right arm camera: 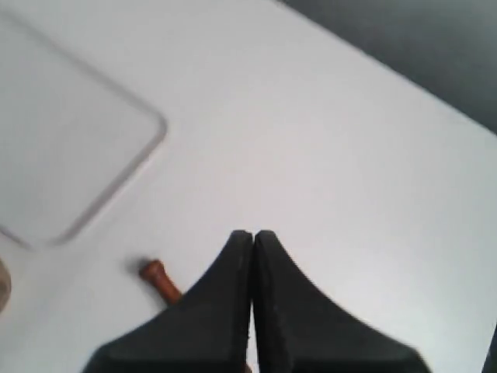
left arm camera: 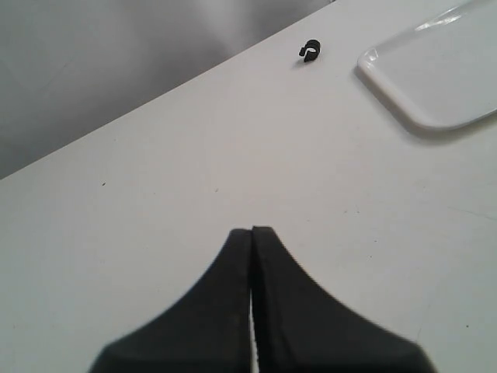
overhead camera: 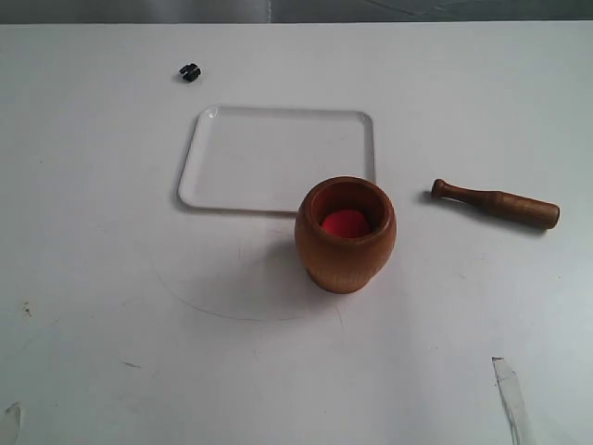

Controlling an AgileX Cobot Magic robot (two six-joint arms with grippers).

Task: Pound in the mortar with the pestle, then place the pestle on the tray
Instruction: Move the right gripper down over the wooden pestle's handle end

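Observation:
The reddish-brown wooden mortar (overhead camera: 346, 235) stands upright mid-table with a red ball (overhead camera: 346, 223) inside it. Behind it and to its left lies the flat white tray (overhead camera: 222, 181), bare; its corner shows in the left wrist view as the tray (left arm camera: 435, 74) and in the right wrist view as the tray (right arm camera: 70, 148). The dark-brown pestle (overhead camera: 496, 203) lies on the table to the mortar's right, knob end toward the mortar. My right gripper (right arm camera: 253, 233) is shut and is high above the table, hiding part of the pestle in the right wrist view. My left gripper (left arm camera: 252, 230) is shut over bare table.
A small black clip (overhead camera: 190, 71) lies at the back left, also seen as the clip (left arm camera: 310, 51) in the left wrist view. Pale, blurred tips show at the exterior view's bottom corners, at the right (overhead camera: 510, 394) and left (overhead camera: 11, 422). The white table's far edge (overhead camera: 296, 24) meets a dark background.

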